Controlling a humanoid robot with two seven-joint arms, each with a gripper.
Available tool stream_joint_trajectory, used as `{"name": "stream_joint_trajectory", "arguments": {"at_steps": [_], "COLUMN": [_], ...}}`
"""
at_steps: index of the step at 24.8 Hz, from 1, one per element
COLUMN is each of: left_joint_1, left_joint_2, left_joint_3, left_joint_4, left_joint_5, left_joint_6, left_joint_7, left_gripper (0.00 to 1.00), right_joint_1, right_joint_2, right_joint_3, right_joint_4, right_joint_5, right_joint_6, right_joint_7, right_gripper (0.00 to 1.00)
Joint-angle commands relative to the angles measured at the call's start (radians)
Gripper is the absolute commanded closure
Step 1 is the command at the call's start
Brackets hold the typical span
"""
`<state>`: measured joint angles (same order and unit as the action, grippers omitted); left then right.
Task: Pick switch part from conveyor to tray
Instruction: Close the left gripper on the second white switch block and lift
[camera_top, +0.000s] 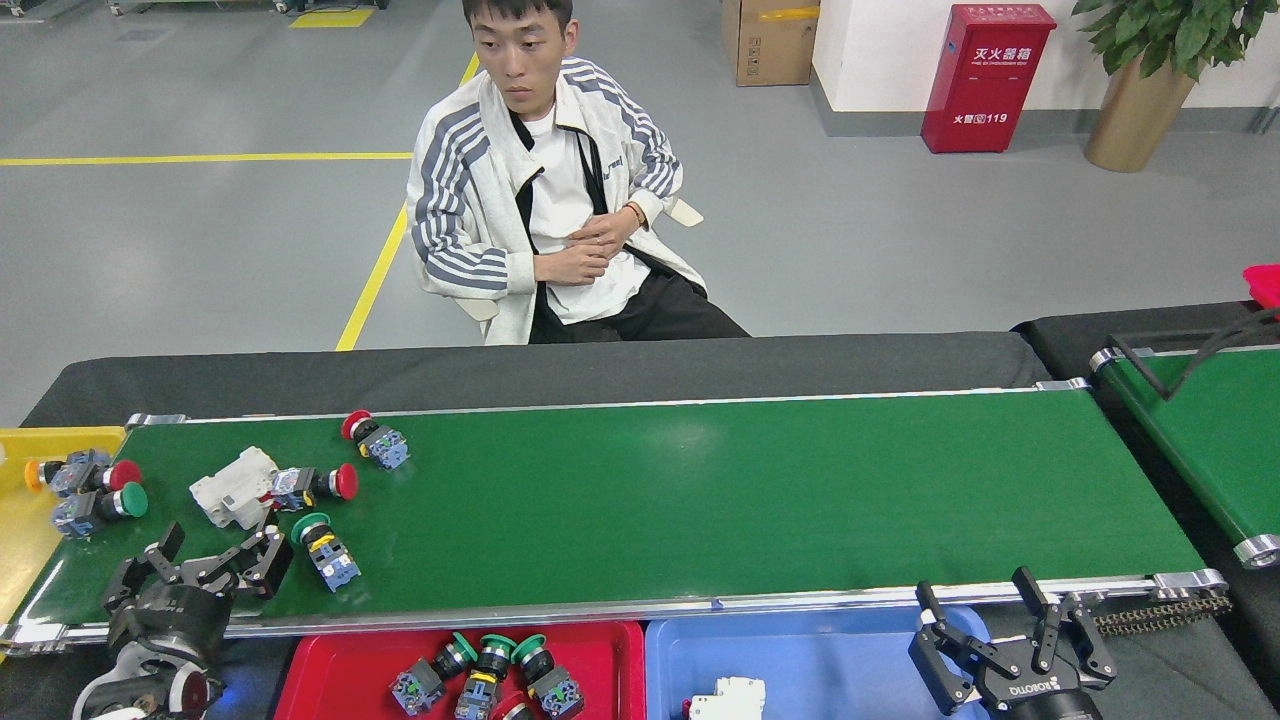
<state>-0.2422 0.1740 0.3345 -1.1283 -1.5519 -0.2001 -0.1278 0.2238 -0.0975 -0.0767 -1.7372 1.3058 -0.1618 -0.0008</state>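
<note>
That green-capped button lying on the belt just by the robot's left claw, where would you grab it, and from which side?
I'd take the green-capped switch across its narrow black neck, just behind the green cap. It lies on its side on the conveyor, cap pointing away and left, blue block toward the rail. So come straight down from above, fingers either side. The left tool is open right beside it, likely best placed.

We are looking from our own head, facing forward and down across the conveyor (700, 490), which is running crosswise through the middle of the one view we have. Our left end effector (215, 560) is showing low at the left corner, our right end effector (985, 605) low at the right, both close beneath us. Beyond them, a seated person (555, 190) and open floor (900, 230) are filling the far, upper half.
</note>
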Motion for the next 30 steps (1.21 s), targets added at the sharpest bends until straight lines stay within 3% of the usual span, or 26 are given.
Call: {"name": "stream_joint_trajectory", "arguments": {"at_steps": [1,4,9,12,14,16,18,20,26,30], "left_joint_1": [-0.031,-0.078,-0.223,-0.308,-0.325,-0.327,-0.327,-0.327,-0.313,-0.284], "left_joint_2": [0.013,0.012,0.052,0.073,0.084,0.091,0.091,0.091,0.085,0.076], "left_joint_3": [-0.003,-0.012,-0.115,-0.187,-0.19,-0.193,-0.192,-0.192,-0.195,-0.195], "left_joint_4": [0.013,0.084,0.317,0.463,0.502,0.509,0.509,0.509,0.492,0.378], "left_joint_5": [-0.001,-0.001,-0.002,-0.001,0.001,0.009,0.012,0.012,0.012,0.013], "left_joint_6": [0.019,0.054,0.24,0.343,0.346,0.334,0.321,0.297,0.271,0.212], "left_joint_7": [0.008,0.008,0.08,0.188,0.22,0.243,0.247,0.249,0.297,0.297], "left_gripper": [0.0,0.0,0.07,0.24,0.37,0.63,0.8,0.88,0.92,0.93], "right_joint_1": [-0.012,-0.012,-0.012,-0.012,-0.012,-0.012,-0.014,-0.012,-0.012,-0.012], "right_joint_2": [-0.007,-0.008,-0.008,-0.011,-0.01,-0.01,-0.01,-0.01,-0.008,-0.01], "right_joint_3": [-0.003,-0.003,-0.003,-0.003,-0.003,-0.003,-0.003,-0.003,-0.006,-0.008], "right_joint_4": [-0.008,-0.008,-0.008,-0.008,-0.008,-0.01,-0.012,-0.01,-0.015,-0.015], "right_joint_5": [0.0,0.0,0.0,0.0,0.0,0.0,0.0,0.0,-0.002,-0.002], "right_joint_6": [-0.004,-0.004,-0.004,-0.004,-0.004,-0.005,-0.004,-0.004,-0.004,-0.004], "right_joint_7": [-0.007,-0.007,-0.007,-0.007,-0.007,-0.007,-0.007,-0.007,-0.007,-0.008], "right_gripper": [0.0,0.0,0.0,0.0,0.0,0.0,0.0,0.0,0.0,0.0]}}
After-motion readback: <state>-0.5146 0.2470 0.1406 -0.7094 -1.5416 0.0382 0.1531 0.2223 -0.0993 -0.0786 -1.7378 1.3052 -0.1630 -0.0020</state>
